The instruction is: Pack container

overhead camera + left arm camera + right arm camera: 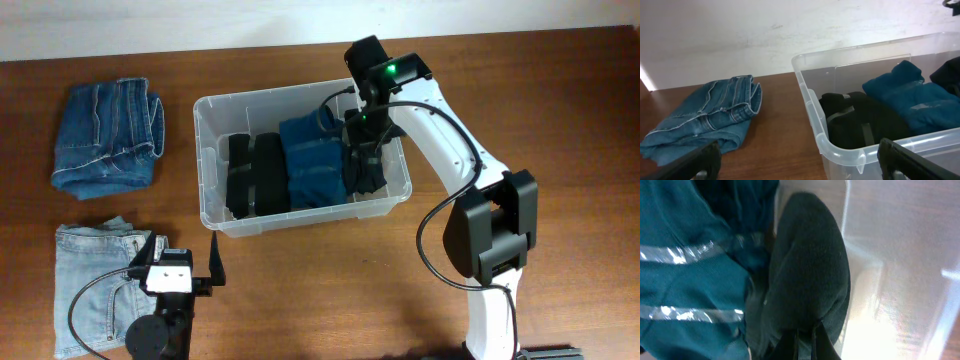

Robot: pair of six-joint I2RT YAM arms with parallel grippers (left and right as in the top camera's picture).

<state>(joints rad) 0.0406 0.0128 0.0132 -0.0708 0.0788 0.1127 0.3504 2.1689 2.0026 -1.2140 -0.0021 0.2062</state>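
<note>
One soft black garment [810,265] sits pinched in the clenched right end effector [804,341], with the light, slick-walled container [203,170] around it, probably best held by its rim.

Clear glossy plastic container [206,165], smooth wood table [320,290], blue denim jeans [105,140], matt black cloth [810,265], teal cloth [685,280] with shiny strips.

Dark jeans [108,138] lie near seemingly folded pale jeans [90,268].

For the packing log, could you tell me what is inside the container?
Folded black clothes, a blue garment, and a dark garment in the right gripper; anything underneath is hidden.
</note>
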